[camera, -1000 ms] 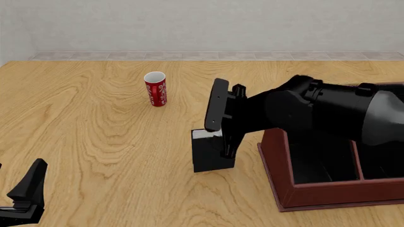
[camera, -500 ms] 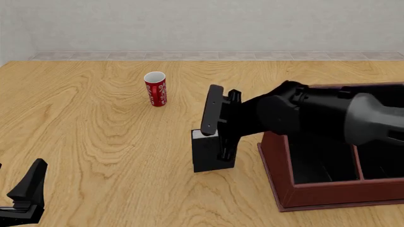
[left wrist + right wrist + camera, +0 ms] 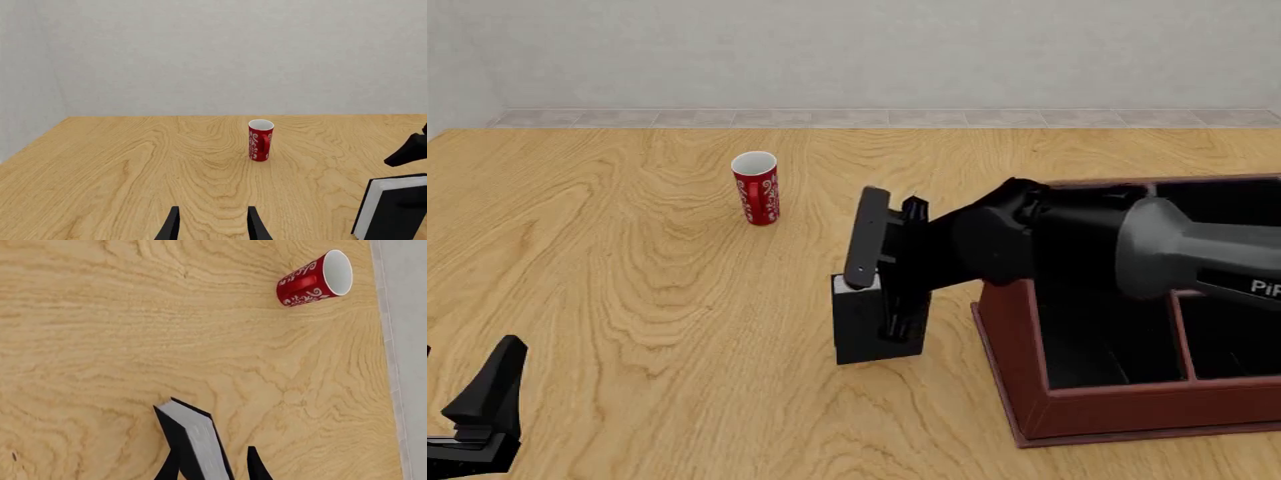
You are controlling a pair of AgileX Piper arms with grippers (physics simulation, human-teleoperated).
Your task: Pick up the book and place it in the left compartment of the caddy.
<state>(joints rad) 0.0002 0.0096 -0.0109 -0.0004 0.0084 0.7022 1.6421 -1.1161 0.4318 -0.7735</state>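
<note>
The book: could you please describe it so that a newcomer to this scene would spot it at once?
Find the caddy, the big reddish-brown box at the table's right. Just to its left stands the book, upright on the wood, with the right gripper straddling its top. It is black with a white page edge, unlike the red cup further back.

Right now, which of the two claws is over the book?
The right gripper, its fingers either side of the book by the caddy; the left gripper sits far off.
</note>
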